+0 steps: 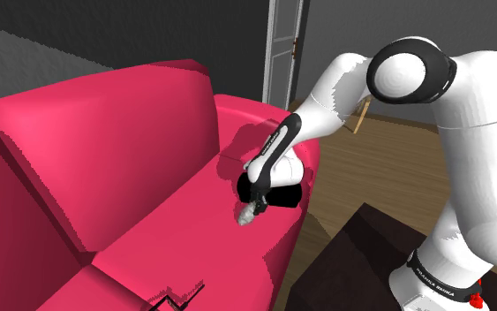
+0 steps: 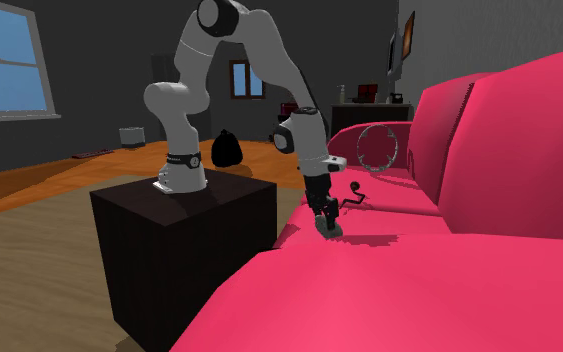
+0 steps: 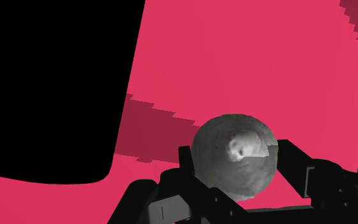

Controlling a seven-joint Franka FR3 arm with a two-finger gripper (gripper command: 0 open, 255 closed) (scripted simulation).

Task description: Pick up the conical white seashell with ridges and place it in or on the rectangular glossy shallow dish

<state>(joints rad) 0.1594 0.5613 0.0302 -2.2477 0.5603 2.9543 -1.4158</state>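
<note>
My gripper (image 1: 253, 207) is shut on a grey-white ridged seashell (image 1: 247, 214), which pokes out below the fingertips. The shell (image 2: 331, 229) hangs a little above the red sofa seat (image 2: 409, 270), near its front edge. In the wrist view the round shell (image 3: 234, 162) is clasped between the two black fingers (image 3: 190, 168). A black shallow dish with a rounded corner (image 3: 50, 89) lies on the seat beside the gripper. In the shoulder view the dish (image 1: 283, 195) shows as a dark patch just behind the hand, partly hidden by the forearm.
The sofa's back and arm (image 1: 105, 141) rise on the shoulder view's left. A thin black wiry object (image 1: 180, 296) lies on the seat nearer the camera. A ring-shaped object (image 2: 377, 147) sits farther along the sofa. The dark stand (image 2: 184, 240) is close to the sofa's front.
</note>
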